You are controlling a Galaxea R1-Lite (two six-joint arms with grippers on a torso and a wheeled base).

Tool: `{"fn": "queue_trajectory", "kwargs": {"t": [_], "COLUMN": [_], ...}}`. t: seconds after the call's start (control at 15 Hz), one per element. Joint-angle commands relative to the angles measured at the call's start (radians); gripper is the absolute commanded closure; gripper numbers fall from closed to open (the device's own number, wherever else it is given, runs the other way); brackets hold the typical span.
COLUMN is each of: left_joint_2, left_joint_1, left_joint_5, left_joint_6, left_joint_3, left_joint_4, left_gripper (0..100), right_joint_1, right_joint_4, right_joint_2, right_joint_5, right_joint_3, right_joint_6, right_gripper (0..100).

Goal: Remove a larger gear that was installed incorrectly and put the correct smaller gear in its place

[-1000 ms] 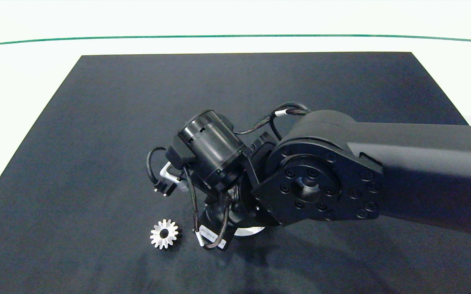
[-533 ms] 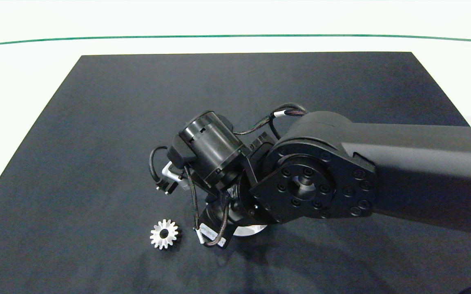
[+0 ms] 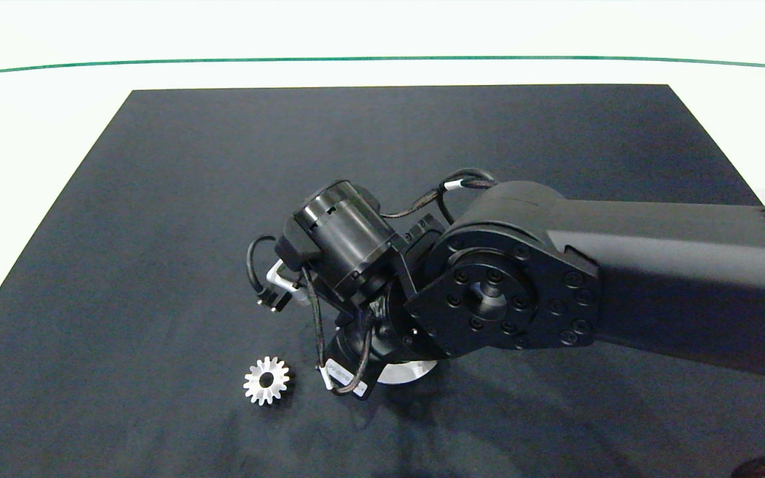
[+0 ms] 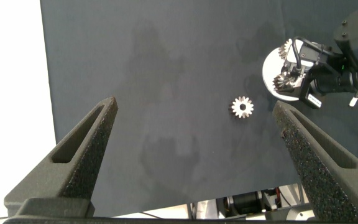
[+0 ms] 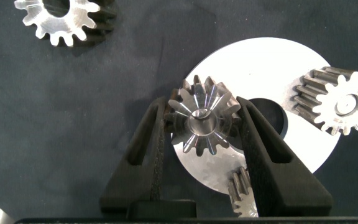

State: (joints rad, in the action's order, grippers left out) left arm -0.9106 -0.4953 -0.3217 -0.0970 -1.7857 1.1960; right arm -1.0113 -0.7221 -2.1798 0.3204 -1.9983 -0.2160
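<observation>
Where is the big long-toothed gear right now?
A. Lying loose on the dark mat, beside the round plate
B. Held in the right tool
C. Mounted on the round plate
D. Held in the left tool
A: the larger gear lies flat on the dark mat, apart from the round plate; the right tool grips a smaller gear over the plate, and the left tool hangs open, holding nothing.

white table | black mat | larger gear | round plate
</observation>
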Motion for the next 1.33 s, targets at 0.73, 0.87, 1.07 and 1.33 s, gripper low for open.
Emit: {"fn": "queue_trajectory", "kwargs": {"t": [0.73,0.87,1.07,1.33], "left_joint_2": [-0.001,-0.001,-0.001,-0.001], "left_joint_1": [0.0,0.0,0.0,0.0], "left_joint_5": [-0.002,-0.002,-0.002,-0.002], "left_joint_6": [0.0,0.0,0.0,0.0], "left_joint_3": [0.0,0.0,0.0,0.0], "left_joint_4": [0.007,0.007,0.007,0.007], "left_gripper": [0,0,0,0], "right_joint_1": [-0.012,-0.01,-0.012,-0.012], "right_joint_4": [-0.002,-0.005,-0.005,-0.002], "right_joint_2": [-0.012,-0.005,0.009,0.029], "right_joint_5": [0.005,0.005,0.006,0.005], "right_joint_3": [0.0,0.003,0.018,0.047], "right_joint_6": [0.013,0.013,0.013,0.013], "right_gripper": [60,60,60,60]}}
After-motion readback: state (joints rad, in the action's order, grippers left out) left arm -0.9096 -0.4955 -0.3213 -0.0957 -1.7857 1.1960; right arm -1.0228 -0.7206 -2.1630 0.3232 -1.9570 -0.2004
